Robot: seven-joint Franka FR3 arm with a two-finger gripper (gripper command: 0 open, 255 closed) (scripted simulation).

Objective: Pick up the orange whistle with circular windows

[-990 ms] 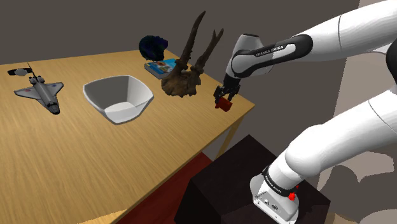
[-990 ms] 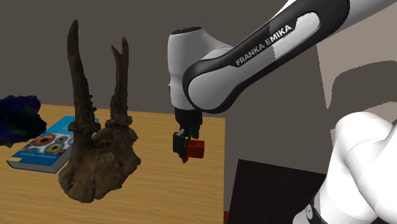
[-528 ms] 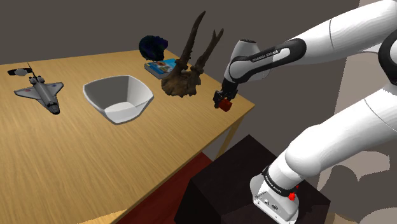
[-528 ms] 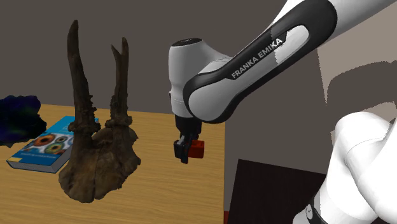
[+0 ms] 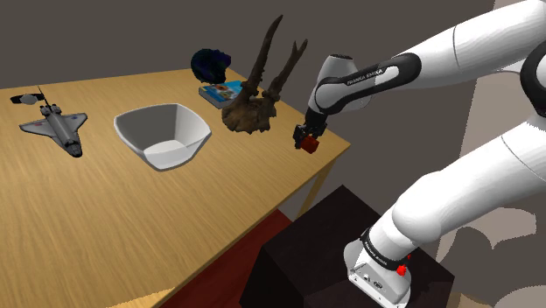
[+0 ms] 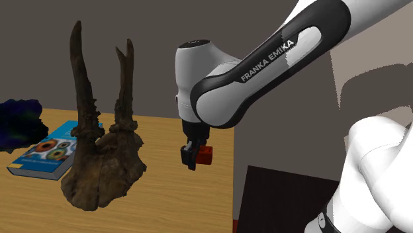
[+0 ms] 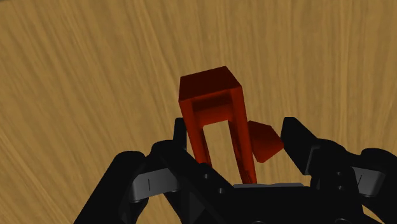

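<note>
Whistle (image 7: 210, 89) and gripper (image 7: 235, 130) hang together above the wooden desk (image 5: 131, 219), close to its corner nearest the stand (image 5: 350, 254). The whistle is drawn deep red, with a boxy end and a slotted body. The black jaws are clenched on its sides, so it sits clasped between them, clear of the wood. In the second exterior view it juts out beside the fingers (image 6: 190, 157), just inside the desk's edge on that view's right.

A brown pair of antlers on a skull base (image 5: 256, 98) stands near the desk's far edge, beside the gripper. Behind the antlers lies a blue-covered book (image 5: 220, 90), and beyond that a dark blue lump (image 5: 210, 61). A white bowl (image 5: 171, 156) sits mid-desk. A space shuttle model (image 5: 57, 125) lies toward the edge at the shoulder view's left.
</note>
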